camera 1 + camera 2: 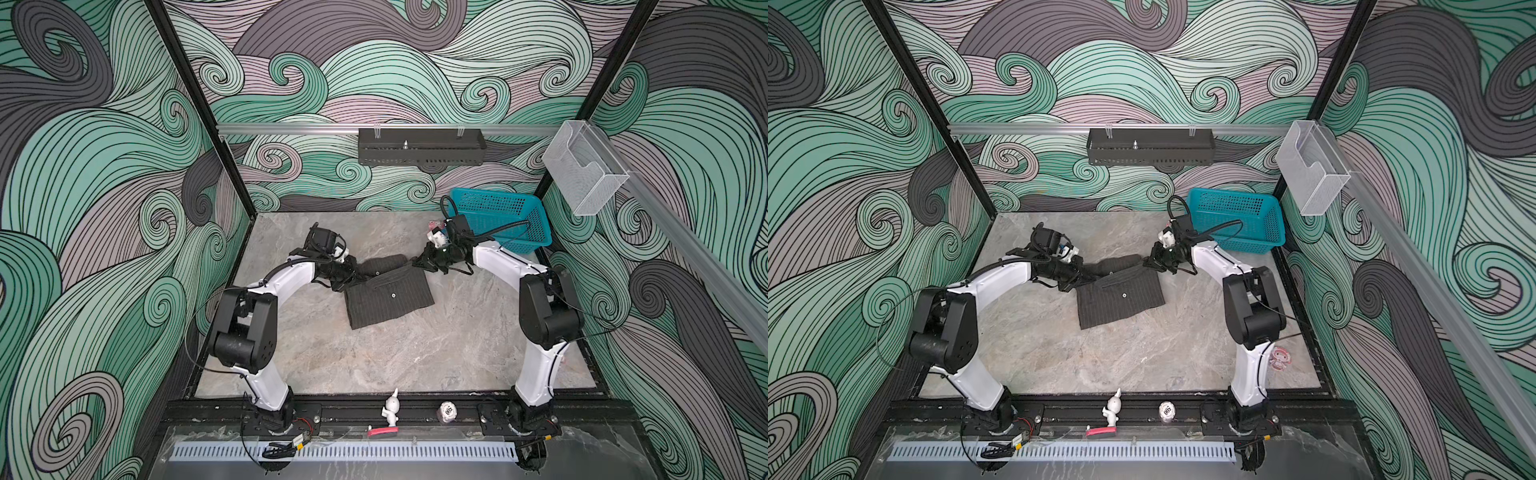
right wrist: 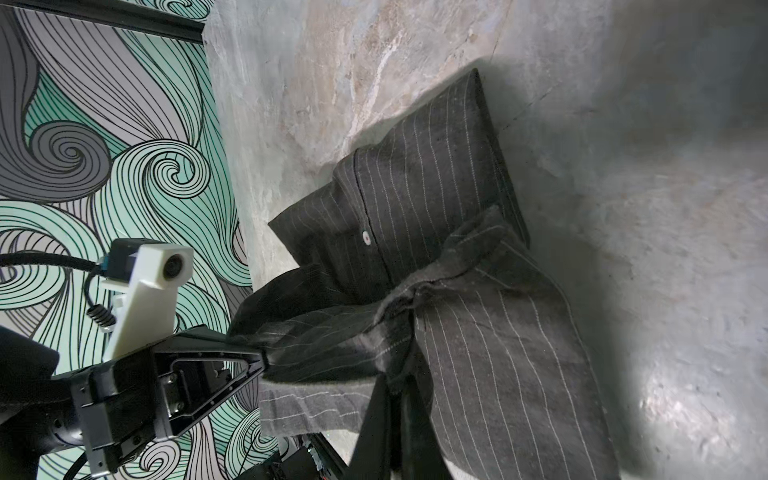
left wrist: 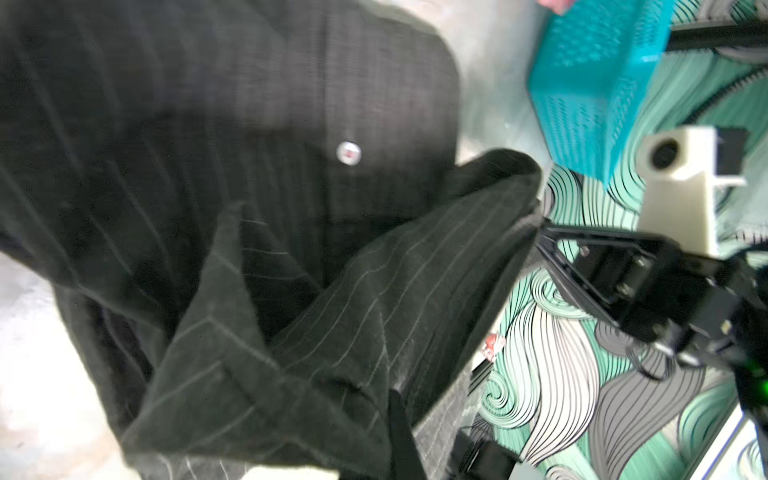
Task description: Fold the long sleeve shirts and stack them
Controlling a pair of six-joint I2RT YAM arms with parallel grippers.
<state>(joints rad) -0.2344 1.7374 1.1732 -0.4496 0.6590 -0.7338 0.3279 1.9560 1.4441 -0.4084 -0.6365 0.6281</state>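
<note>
The dark charcoal pinstriped button-front long sleeve shirt (image 1: 390, 297) lies partly folded at the middle of the grey marbled counter (image 1: 374, 357), apart from the teal perforated plastic basket (image 1: 503, 216). The left jaws are clamped on its far left edge and the right jaws on its far right edge, with the cloth lifted between them. The step in hand appears to be a crosswise fold. Next, both arms should carry the held edge level toward the near hem, then release.

shirt (image 1: 390, 299) centred on table (image 1: 374, 361), basket (image 1: 530, 239) behind right
</note>
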